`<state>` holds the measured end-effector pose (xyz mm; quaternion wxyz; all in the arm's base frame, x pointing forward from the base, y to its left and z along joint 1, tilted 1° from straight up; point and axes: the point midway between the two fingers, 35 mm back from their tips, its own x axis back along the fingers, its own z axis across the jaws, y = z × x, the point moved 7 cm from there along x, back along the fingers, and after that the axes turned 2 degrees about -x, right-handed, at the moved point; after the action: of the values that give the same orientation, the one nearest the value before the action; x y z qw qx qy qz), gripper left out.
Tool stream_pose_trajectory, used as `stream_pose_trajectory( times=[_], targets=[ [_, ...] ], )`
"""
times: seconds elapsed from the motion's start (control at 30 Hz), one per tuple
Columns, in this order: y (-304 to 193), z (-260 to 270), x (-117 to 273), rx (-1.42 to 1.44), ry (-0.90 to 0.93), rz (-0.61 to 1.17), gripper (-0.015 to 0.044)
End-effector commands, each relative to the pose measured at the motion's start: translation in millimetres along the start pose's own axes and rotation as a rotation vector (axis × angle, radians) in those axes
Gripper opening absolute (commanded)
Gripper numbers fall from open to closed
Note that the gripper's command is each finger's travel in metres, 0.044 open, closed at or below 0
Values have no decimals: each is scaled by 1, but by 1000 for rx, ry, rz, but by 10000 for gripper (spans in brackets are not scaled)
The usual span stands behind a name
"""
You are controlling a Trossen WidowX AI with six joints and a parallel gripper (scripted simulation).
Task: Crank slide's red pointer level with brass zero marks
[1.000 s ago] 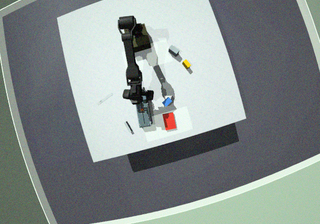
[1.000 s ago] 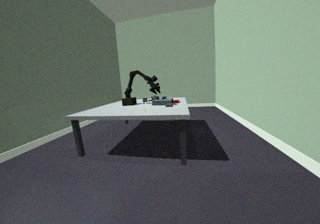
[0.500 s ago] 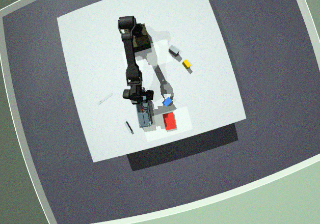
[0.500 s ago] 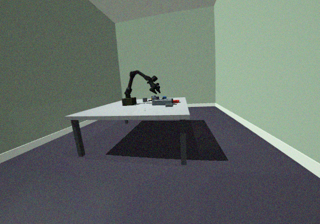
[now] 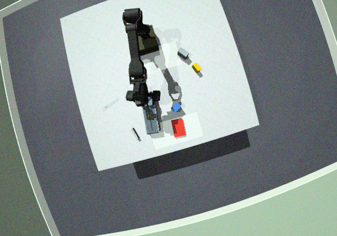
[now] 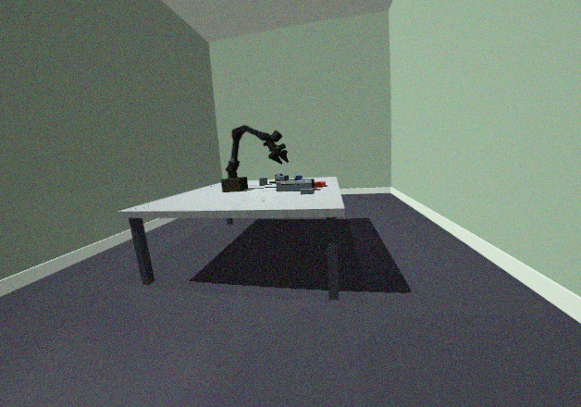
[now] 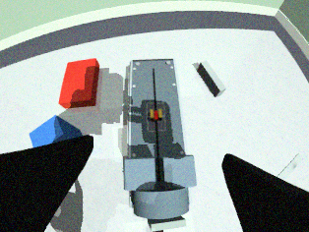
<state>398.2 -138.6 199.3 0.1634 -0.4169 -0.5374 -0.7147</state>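
Observation:
The grey-blue machine (image 5: 152, 128) (image 6: 293, 186) (image 7: 140, 88) lies on the table with a long dark slot along its top. The slide's red pointer (image 5: 149, 115) (image 7: 155, 116) sits between the two brass marks, the left mark (image 7: 151, 114) and the right mark (image 7: 161, 113). It looks nearly level with them; exact alignment is too small to tell. A round grey drum (image 7: 161, 203) is at the machine's near end, with a pale bar (image 7: 167, 224) below it. The crank handle is not visible. My gripper (image 6: 283, 161) (image 7: 158, 152) is open and empty, above the machine and clear of it.
A red block (image 5: 178, 127) (image 7: 81, 84) and a blue block (image 5: 176, 107) (image 7: 51, 134) lie beside the machine. A black-and-white bar (image 5: 135, 133) (image 7: 211, 79) lies on its other side. A grey block (image 5: 183, 52), a yellow block (image 5: 196, 67) and a clear strip (image 5: 110, 104) lie farther off.

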Motion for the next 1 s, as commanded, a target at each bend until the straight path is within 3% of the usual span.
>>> stream_pose_trajectory(
  times=[0.0, 0.7, 0.97],
  targets=[
    [-12, -6, 11, 25, 18, -18, 440],
    [-87, -28, 51, 159, 92, -120, 440],
    [-104, -30, 22, 160, 93, -121, 440]
  ],
)
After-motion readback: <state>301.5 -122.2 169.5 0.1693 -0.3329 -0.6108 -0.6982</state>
